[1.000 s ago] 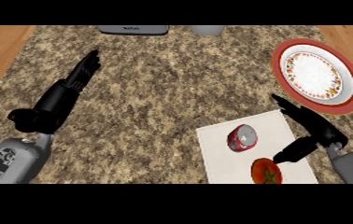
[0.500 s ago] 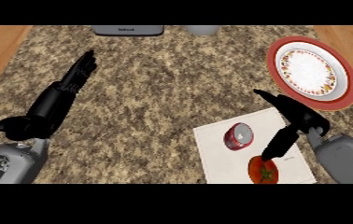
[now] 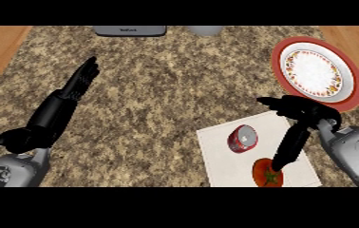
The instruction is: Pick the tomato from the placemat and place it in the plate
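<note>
A: What has changed over the last second?

B: The right robot hand (image 3: pixel 303 109) has shifted only slightly over the white placemat (image 3: pixel 219 148). Its thumb now points down toward the tomato (image 3: pixel 267 175), the tip at its upper right edge. The left robot hand (image 3: pixel 79 82) has hardly shifted.

A: Has the right one got hold of anything?

B: No. The fingers are straight and close together, reaching left above the mat's far corner, with the thumb spread down toward the tomato. Nothing is curled round the tomato; I cannot tell whether the thumb's tip touches it or hangs just above.

A: And the left?

B: Open too, fingers straight and pointing up the surface (image 3: pixel 175 80) on the left side, holding nothing, well apart from everything.

A: Where does the tomato sit?

B: On the near part of the placemat, at the view's lower edge. It is round, glossy and red, with a dark green stem. Beside it, further up the mat, lies a small red drink can (image 3: pixel 243 138) with a shiny silver-grey end, on its side.

A: The rest?

B: The mat is a flat white rectangle, set askew on mottled brown-and-cream stone. The plate (image 3: pixel 319 73), at the upper right, is round with a red rim and a white centre ringed by speckles. A grey appliance (image 3: pixel 129 30) and a pale grey vessel (image 3: pixel 204 30) stand at the far edge.
</note>
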